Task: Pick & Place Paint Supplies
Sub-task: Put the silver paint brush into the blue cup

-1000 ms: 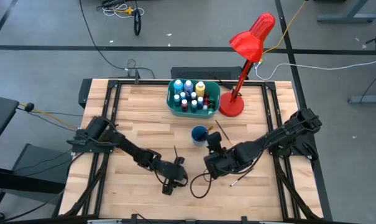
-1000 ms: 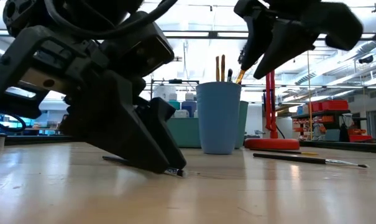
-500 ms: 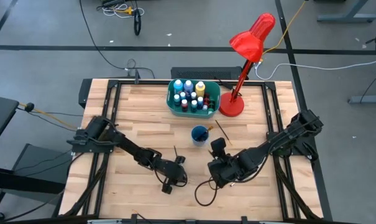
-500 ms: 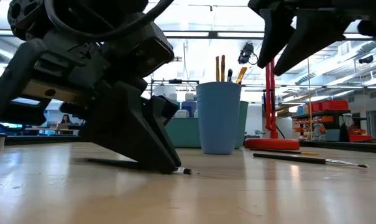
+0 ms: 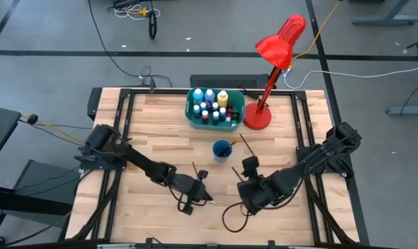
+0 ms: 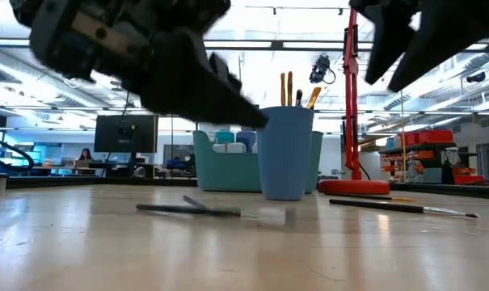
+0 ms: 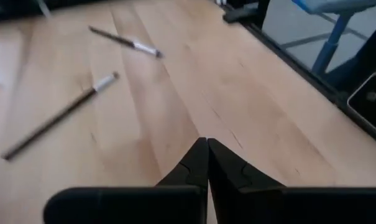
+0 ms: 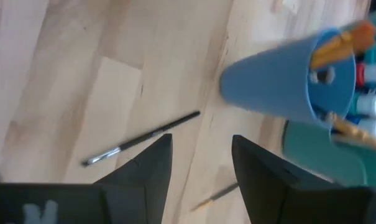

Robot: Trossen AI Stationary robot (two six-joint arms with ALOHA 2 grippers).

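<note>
Left pincer point(image 7: 207, 163) together and empty in wrist view, right pincer point(image 8: 201, 163) apart above paintbrush point(image 8: 141, 147).

1. Back-centre crowded: teal tub point(image 5: 215, 107) full of paint bottles point(image 5: 210, 104), red lamp point(image 5: 267, 83) base just beside it on the right.
2. Blue cup point(image 5: 222, 149) w/ brushes stands in front of tub, mid-table.
3. Left gripper point(image 5: 195, 199) and right gripper point(image 5: 252, 196) both low near front-centre; narrow gap betw. them.
4. Loose brushes point(image 7: 60, 115) lie flat on wood near grippers.
5. Left and right table point(image 5: 153, 131) flanks hold black rails and arm bases.
</note>
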